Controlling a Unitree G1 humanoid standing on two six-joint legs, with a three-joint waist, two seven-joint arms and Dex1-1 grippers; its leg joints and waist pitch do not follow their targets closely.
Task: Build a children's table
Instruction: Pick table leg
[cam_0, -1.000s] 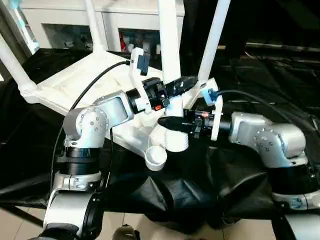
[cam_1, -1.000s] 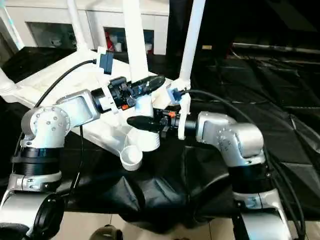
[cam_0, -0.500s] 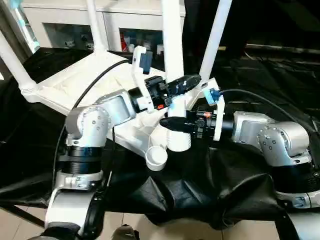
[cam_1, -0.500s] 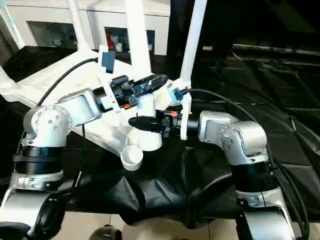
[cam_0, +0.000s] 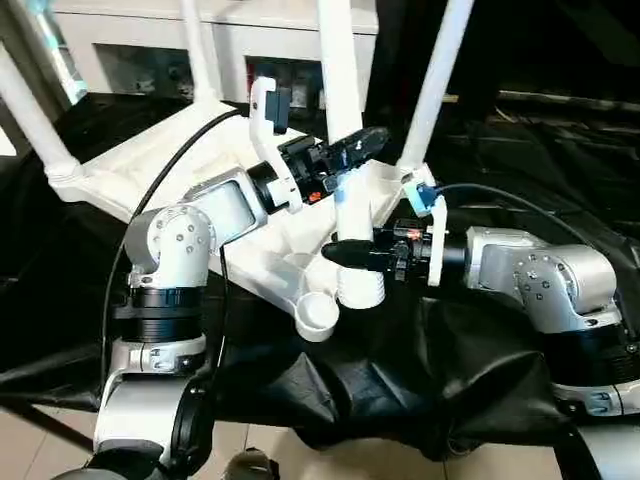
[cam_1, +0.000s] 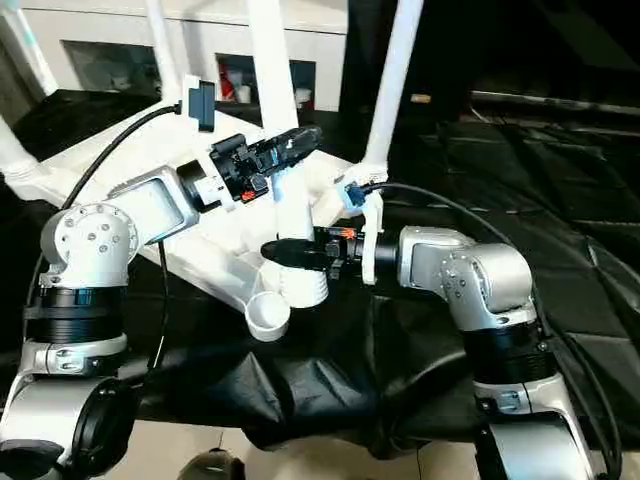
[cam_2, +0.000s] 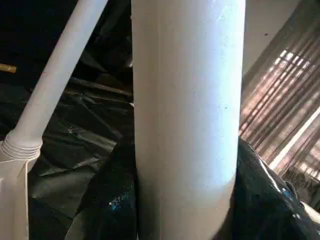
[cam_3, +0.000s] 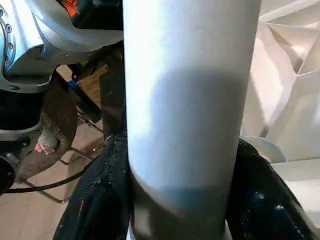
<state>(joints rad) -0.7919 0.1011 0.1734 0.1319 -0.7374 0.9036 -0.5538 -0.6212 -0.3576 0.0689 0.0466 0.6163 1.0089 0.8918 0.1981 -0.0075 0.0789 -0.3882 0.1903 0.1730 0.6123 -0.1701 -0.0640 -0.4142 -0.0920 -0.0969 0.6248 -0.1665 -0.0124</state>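
From the left eye view, the table top (cam_0: 190, 185) lies upside down and tilted on a surface draped in black cloth (cam_0: 400, 370), its ribbed underside up; three legs stand in corner sockets, one at the far left (cam_0: 30, 120), one at the back (cam_0: 195, 50), one at the right (cam_0: 435, 80); the fourth leg (cam_0: 340, 90) rises upright over the near corner, where an empty round socket (cam_0: 316, 316) sits just beside its ridged foot (cam_0: 360, 285); the left gripper (cam_0: 350, 150) has its jaws clenched around this leg higher up, the right gripper (cam_0: 350, 255) grasps it low, just above the foot; a black cable (cam_0: 170, 190) arcs over the top, and a white cabinet (cam_0: 150, 45) with glass doors stands behind; compared with a second ago, the left gripper sits higher on the leg and the leg leans a little more, its foot again beside the socket; in the right eye view the same scene shows, the right forearm (cam_1: 470, 275) crossing in front of the cloth; in the left wrist view the gripped leg (cam_2: 185, 115) stands between black fingers (cam_2: 112, 200), hiding much behind it, with another leg (cam_2: 55, 85) slanting beside it and a slatted blind (cam_2: 280, 115) beyond; in the right wrist view the leg (cam_3: 190, 100) is again clasped by black fingers (cam_3: 100, 200), with the ribbed underside (cam_3: 285, 75) to one side and the floor past it.
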